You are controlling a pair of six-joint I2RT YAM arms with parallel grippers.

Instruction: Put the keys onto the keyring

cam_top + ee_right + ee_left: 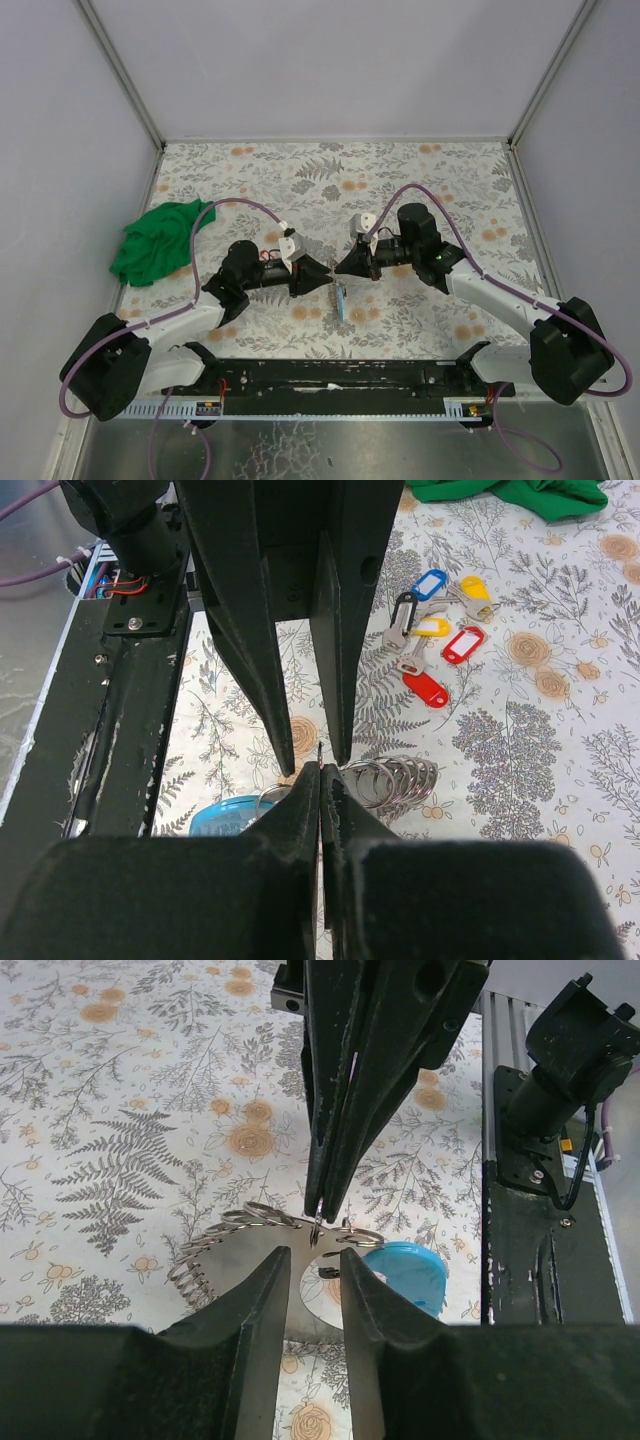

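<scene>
Nearest the rail is the light-blue round piece (408,1272), held up off the table (100,1110). It looks like a shallow cap, and we cannot tell whether it holds anything. Touching it, the keyring (250,1220) shows as a row of bunched metal loops.

Just above those loops our right gripper (319,1205) is pinched shut on one thin loop. Our left gripper (313,1260) faces it tip to tip, jaws part open, with nothing clamped that we can see.

We judge the step in hand is prying a loop apart. The right should hold the wire steady while the left tips work gently into the split, since thin wire slips easily from flat pads.

Farther out, the keys (432,640) lie loose in a small heap with their coloured tags, in no container, none yet threaded. Beyond them sits the green cloth (510,495).
</scene>
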